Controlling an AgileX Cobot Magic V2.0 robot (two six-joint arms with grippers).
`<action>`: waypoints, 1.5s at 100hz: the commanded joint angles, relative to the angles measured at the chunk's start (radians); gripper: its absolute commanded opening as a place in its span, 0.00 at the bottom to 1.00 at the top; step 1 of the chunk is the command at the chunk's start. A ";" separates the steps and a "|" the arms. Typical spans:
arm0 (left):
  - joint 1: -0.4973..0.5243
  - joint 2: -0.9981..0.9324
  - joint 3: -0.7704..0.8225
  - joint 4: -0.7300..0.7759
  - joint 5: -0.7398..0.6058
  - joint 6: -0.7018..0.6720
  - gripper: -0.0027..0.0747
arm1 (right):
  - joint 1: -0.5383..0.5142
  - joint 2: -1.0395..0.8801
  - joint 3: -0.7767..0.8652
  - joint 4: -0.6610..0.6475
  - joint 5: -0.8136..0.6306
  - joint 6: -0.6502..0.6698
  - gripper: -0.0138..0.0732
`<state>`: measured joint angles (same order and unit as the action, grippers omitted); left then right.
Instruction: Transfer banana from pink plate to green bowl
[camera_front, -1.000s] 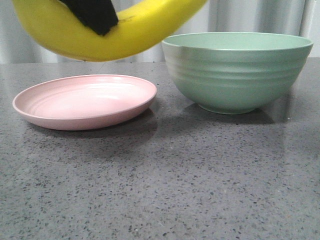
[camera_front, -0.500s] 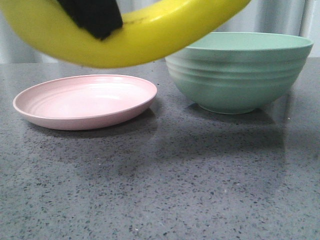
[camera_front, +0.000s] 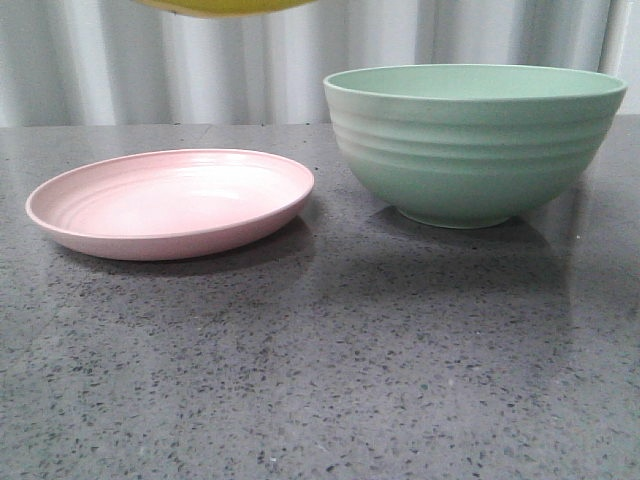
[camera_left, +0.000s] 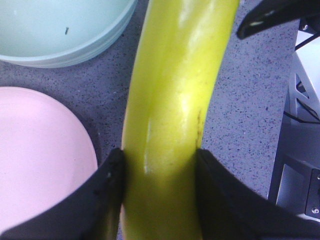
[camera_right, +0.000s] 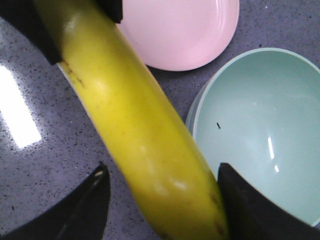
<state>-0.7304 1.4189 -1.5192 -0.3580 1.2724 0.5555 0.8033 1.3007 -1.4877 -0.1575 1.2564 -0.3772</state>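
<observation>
One glossy yellow curved banana (camera_left: 170, 125), clamped in the left claw (camera_left: 159, 192), hangs above the counter beside the ridged mint-green bowl (camera_front: 470, 140), short of its rim. Right claw (camera_right: 162, 200) open. Risk: early release drops it onto the speckled grey counter (camera_front: 320, 380).

One banana (camera_left: 170, 125), yellow and curved. One pink plate (camera_front: 170, 205), shallow and round. One green bowl (camera_front: 470, 140), deep and ridged. One desk (camera_front: 330, 370), grey and speckled, carrying plate and bowl. Two hands: the left hand (camera_left: 157, 195) and the right hand (camera_right: 162, 200), each with two dark fingers. One small dark speck inside the bowl.
</observation>
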 joint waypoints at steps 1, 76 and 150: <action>-0.007 -0.036 -0.035 -0.041 0.004 0.002 0.01 | 0.004 -0.009 -0.033 -0.027 0.044 -0.012 0.59; -0.007 -0.036 -0.035 -0.057 0.004 -0.007 0.14 | 0.004 0.053 -0.033 -0.056 0.044 -0.009 0.07; -0.007 -0.087 0.104 -0.035 0.002 -0.057 0.69 | 0.002 0.023 0.135 0.039 0.044 0.029 0.07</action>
<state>-0.7304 1.3770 -1.4259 -0.3535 1.2548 0.5083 0.8114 1.3692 -1.3473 -0.1192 1.2598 -0.3684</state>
